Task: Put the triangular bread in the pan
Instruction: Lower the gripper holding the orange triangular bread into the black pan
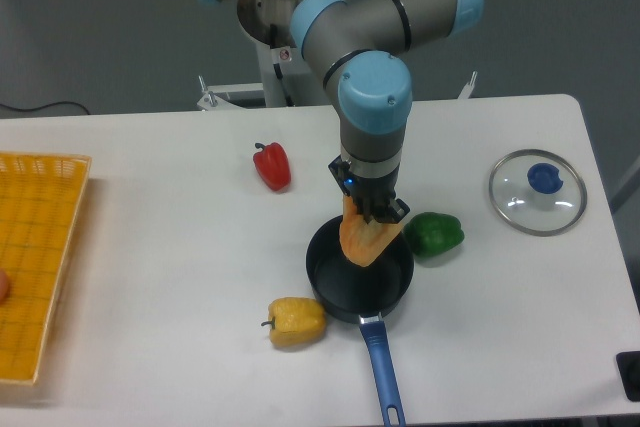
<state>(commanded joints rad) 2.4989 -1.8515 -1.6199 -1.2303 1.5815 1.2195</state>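
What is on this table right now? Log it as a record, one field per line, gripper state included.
gripper: shut on the triangular bread, pointing down over the pan
triangular bread: held upright, tip hanging inside the pan's rim; contact with the base cannot be told
pan: black, blue handle toward the near edge
yellow pepper: left of the pan
green pepper: right of the pan
red pepper: behind and left of the pan
glass lid: far right, blue knob up
yellow basket: left edge
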